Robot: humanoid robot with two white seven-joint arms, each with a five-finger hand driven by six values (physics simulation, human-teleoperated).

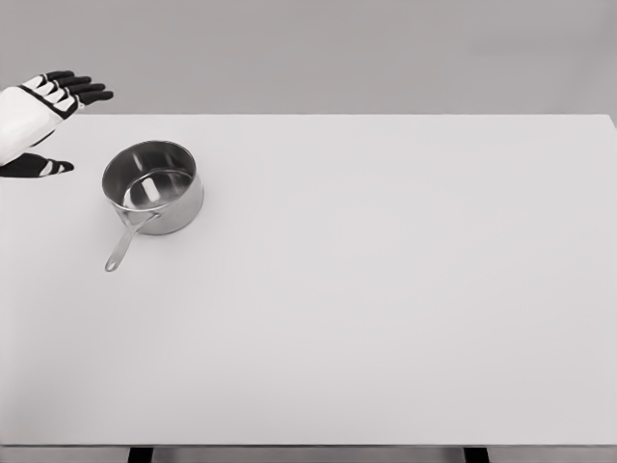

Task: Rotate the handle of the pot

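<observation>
A shiny steel pot point(154, 186) stands upright on the white table point(386, 289) at the left. Its long handle point(123, 245) points toward the table's front and slightly left. My left hand point(58, 106) hovers at the far left edge of the view, left of and behind the pot, apart from it. The fingers are spread, thumb low, and hold nothing. The right arm does not show.
The table's far edge runs behind the pot, with a plain grey wall beyond. Its front edge lies along the bottom of the view, with two dark legs below it.
</observation>
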